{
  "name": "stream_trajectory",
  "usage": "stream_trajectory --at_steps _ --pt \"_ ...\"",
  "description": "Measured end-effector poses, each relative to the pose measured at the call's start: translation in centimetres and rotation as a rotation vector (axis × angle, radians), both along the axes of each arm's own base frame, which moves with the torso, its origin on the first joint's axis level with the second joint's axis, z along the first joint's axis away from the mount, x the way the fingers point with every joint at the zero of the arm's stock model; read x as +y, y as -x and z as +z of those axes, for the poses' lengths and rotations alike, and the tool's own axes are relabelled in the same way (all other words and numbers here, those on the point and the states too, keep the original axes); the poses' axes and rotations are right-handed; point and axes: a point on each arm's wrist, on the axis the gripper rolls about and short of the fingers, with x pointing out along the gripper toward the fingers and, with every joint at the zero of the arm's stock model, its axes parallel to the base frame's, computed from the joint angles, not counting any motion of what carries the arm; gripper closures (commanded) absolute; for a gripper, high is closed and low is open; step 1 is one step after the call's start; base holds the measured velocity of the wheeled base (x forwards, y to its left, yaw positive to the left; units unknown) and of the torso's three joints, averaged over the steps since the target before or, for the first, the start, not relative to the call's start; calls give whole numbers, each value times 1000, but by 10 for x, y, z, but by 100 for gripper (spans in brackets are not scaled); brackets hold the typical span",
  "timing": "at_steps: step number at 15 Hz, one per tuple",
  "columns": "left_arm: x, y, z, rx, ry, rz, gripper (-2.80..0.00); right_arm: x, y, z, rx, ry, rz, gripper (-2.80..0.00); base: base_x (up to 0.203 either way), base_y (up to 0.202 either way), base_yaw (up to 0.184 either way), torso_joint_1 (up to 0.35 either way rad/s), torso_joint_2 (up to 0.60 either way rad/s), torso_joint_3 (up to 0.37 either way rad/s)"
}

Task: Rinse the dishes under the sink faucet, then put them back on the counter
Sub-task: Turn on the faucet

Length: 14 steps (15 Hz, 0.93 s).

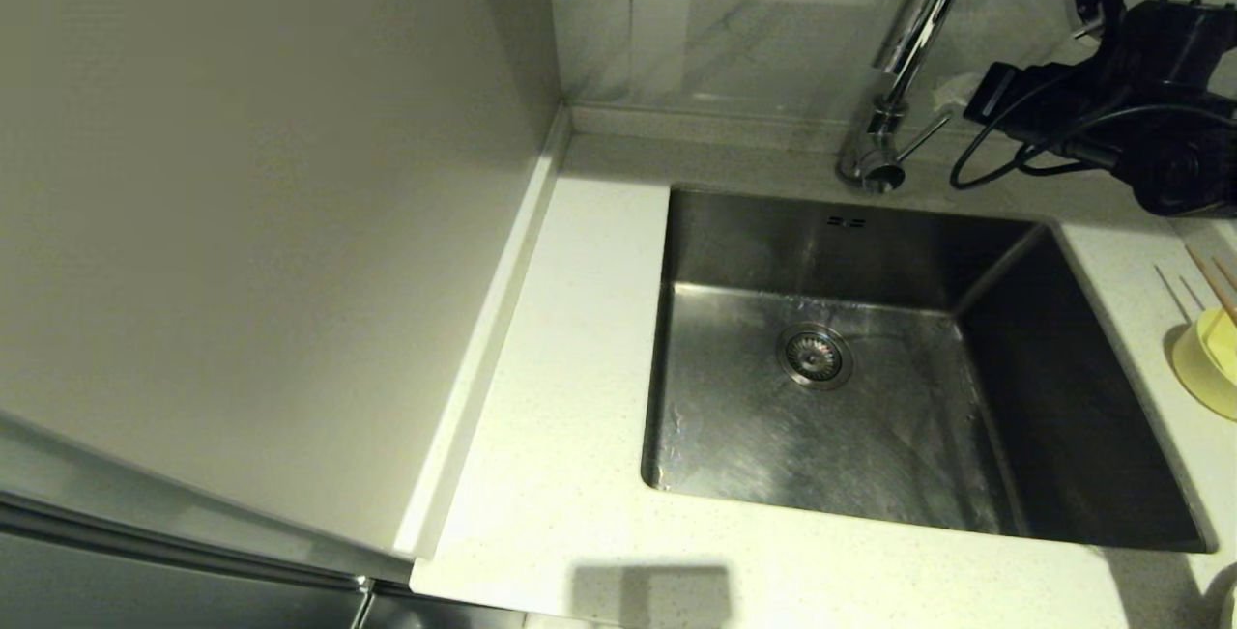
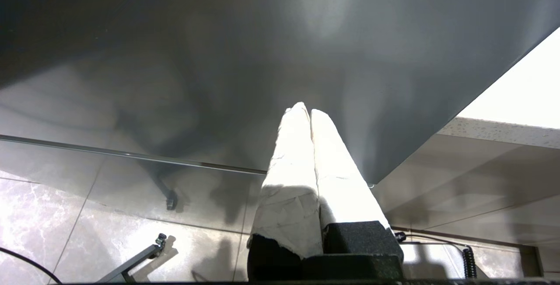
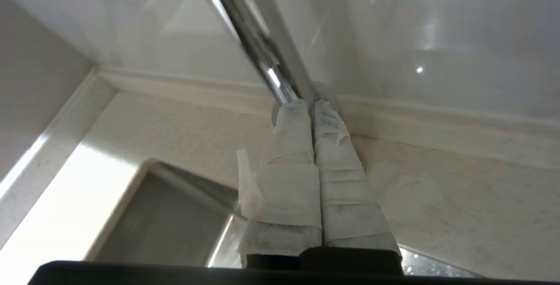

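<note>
With nothing rinsed yet and the bowl (image 1: 1210, 360) waiting at the counter's (image 1: 570, 339) right edge, the empty, closed right gripper (image 3: 311, 103) is nearing the faucet (image 3: 262, 61).

Both pincers look alike: the left pincer (image 2: 309, 112) and right pincer (image 3: 311, 104) each have two long fingers wrapped in creased white tape, mounted on black blocks. Behind the right pincer, the right arm (image 1: 1150, 88) is black, trailing looped black cables, perhaps with a plug.
</note>
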Motion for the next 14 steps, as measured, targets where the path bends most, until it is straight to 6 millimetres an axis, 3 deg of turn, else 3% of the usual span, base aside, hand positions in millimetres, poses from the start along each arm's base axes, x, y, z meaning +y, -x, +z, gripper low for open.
stream_trajectory --at_steps 8,12,14 --pt "0 0 0 0 0 0 0 -3 -7 -25 69 96 22 0 0 0 0 0 0 0" --pt "0 0 0 0 0 0 0 -10 4 -46 179 189 75 0 0 0 0 0 0 0" --pt "0 0 0 0 0 0 0 -11 10 -47 204 192 83 0 0 0 0 0 0 0"
